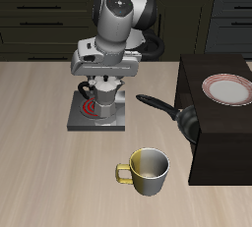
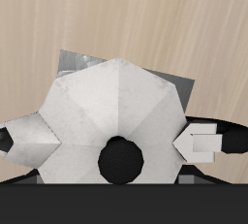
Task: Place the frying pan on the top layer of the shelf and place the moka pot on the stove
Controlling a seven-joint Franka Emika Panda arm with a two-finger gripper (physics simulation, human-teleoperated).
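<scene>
The silver faceted moka pot (image 1: 102, 95) stands upright on the grey stove (image 1: 110, 121), over its red burner ring (image 1: 87, 101). My gripper (image 1: 102, 81) is down over the pot. In the wrist view the fingers (image 2: 199, 143) stand wide apart on both sides of the moka pot (image 2: 111, 102) with its black knob, so the gripper (image 2: 116, 143) is open around it. The black frying pan (image 1: 185, 121) sits against the side of the dark shelf (image 1: 221, 142) that faces the stove, below its flat top, with its handle (image 1: 156, 102) pointing at the stove. How it rests there is unclear.
A white plate with a red rim (image 1: 228, 89) lies on the shelf's top. A yellow-grey mug (image 1: 148, 170) stands near the table's front edge. Dark cabinets run behind the table.
</scene>
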